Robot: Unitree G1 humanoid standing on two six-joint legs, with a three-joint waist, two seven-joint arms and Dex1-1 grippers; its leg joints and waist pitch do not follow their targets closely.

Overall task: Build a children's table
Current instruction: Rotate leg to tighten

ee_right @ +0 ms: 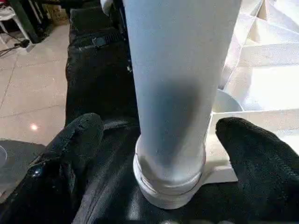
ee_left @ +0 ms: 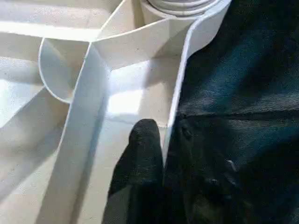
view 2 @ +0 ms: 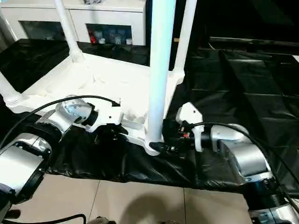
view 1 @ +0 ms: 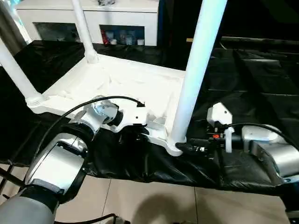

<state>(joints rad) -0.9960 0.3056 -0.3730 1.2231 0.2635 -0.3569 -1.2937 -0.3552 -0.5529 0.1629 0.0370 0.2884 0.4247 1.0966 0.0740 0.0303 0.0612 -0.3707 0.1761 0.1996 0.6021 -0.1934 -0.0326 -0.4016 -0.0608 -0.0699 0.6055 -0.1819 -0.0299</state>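
- The children's table (view 1: 117, 86) lies upside down on the black-draped counter (view 1: 261, 84), ribbed underside up, with legs standing in its corner sockets.
- The near leg (view 1: 194, 79) rises upright from the corner socket closest to the robot, at the counter's front edge.
- The right gripper (ee_right: 163, 154) sits level at the base of that near leg, jaws wide apart, one black finger (ee_right: 77, 140) on each side of the tube and neither pressing it.
- The left gripper (ee_left: 161, 149) is at the tabletop's front rim, just beside the near leg's socket; its jaws are clamped on the thin rim wall, one finger (ee_left: 140, 158) inside the rim and the other outside over the black cloth.
- A white glass-door cabinet (view 1: 93, 21) stands beyond the children's table.
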